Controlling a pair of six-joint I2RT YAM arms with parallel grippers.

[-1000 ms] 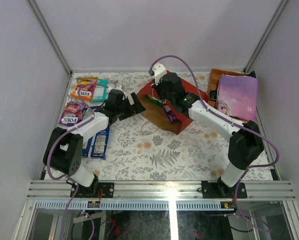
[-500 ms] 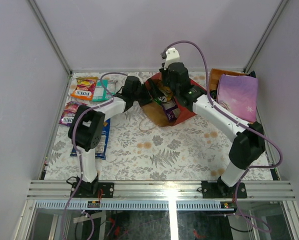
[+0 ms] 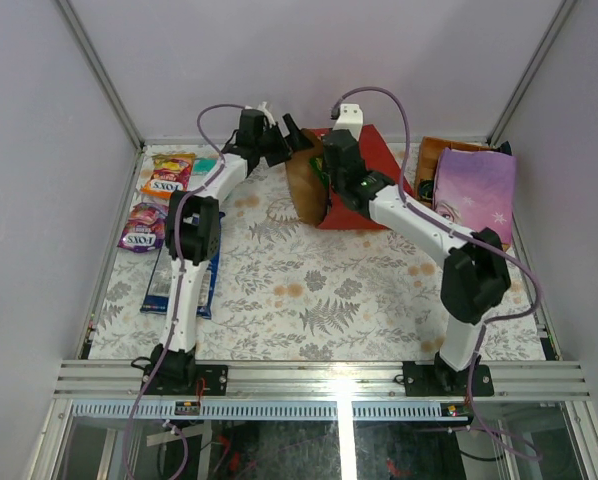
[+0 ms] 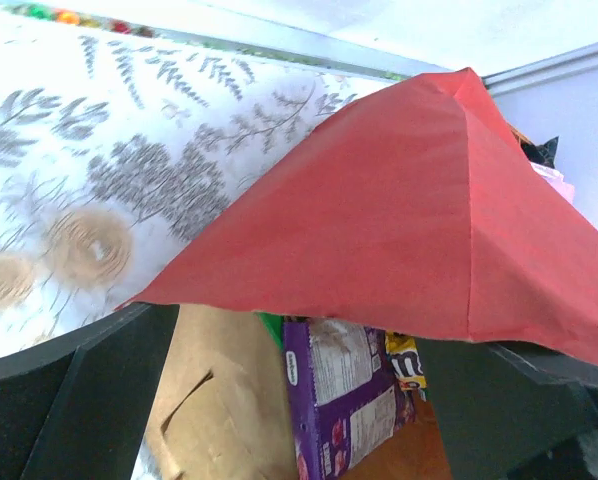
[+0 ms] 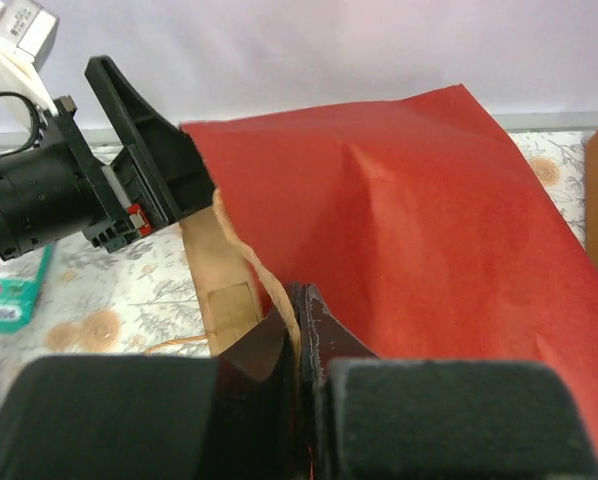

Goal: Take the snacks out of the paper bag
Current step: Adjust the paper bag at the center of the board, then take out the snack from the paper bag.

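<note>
At the far end of the table [image 3: 309, 300] the paper bag [image 3: 304, 190] lay tipped over, its red outside uppermost and its brown-lined mouth turned toward the left arm. The right gripper [image 5: 299, 305] was pinched tight on the bag's upper rim, with the brown paper edge running between its closed fingers, and it held the mouth lifted off the table. The left gripper [image 4: 299, 335] hung right at that mouth with its fingers spread as wide as they go, one to each side of the opening, and nothing was between them. I could not tell whether they touched the paper.

Under the raised red flap some snacks sat inside the bag. There was a purple packet [image 4: 339, 400] with a white printed panel, a yellow packet [image 4: 407, 362] just beside it, and a sliver of a green packet [image 4: 270, 326] at the edge.

More snacks lay on the left side of the table, well apart from the bag. An orange candy bag [image 3: 169, 178] had a teal pack [image 3: 205, 166] just beside it. A purple candy bag [image 3: 144, 228] lay nearer, and long blue packs [image 3: 160, 290] were partly hidden behind the left arm. In the far right corner a lilac bag [image 3: 474, 195] with snowflakes lay over a piece of brown cardboard [image 3: 431, 158].
</note>
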